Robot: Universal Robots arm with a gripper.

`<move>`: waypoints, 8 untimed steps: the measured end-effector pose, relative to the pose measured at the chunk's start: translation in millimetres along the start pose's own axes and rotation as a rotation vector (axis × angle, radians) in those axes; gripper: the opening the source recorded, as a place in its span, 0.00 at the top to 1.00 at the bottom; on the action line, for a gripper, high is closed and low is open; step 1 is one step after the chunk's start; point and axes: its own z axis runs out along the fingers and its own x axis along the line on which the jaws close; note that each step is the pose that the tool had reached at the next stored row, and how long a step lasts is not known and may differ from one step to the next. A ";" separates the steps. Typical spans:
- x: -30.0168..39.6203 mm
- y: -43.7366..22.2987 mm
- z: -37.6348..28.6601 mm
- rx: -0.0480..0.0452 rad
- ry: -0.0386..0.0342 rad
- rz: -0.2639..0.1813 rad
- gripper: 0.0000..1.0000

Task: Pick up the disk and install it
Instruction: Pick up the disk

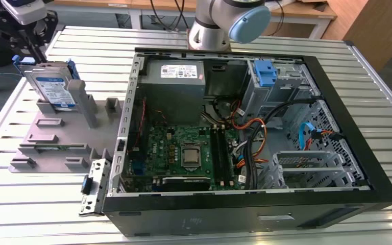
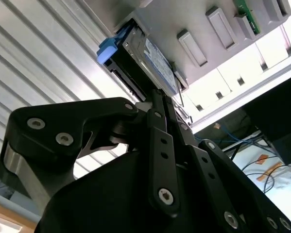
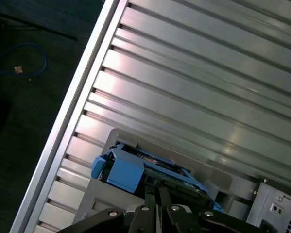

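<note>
Gripper (image 1: 38,55), exterior view's left: jaws nearly together at the upper edge of the disk (image 1: 53,88), hold unconfirmed. The disk stands upright in the grey fixture (image 1: 53,135), left of the open computer case (image 1: 250,206). Likely risk: an edge pinch lets it tilt or slip.

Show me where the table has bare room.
Bare table borders the grey tray toward the camera, and the computer case on the exterior view's right. Crowded: around the disk and gripper; cables inside the case.

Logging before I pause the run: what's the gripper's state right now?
Gripper: at the top edge of the upright disk; open or closed cannot be told.
</note>
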 end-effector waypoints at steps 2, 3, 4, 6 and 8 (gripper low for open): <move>0.0 0.0 0.0 -0.0009 0.0012 -0.036 0.83; 0.0 0.0 0.0 -0.0013 0.0018 -0.054 0.83; 0.0 0.0 0.1 -0.0017 0.0024 -0.074 0.83; 0.0 0.0 0.1 -0.0026 0.0036 -0.110 0.83; 0.0 0.0 0.1 -0.0034 0.0048 -0.146 0.83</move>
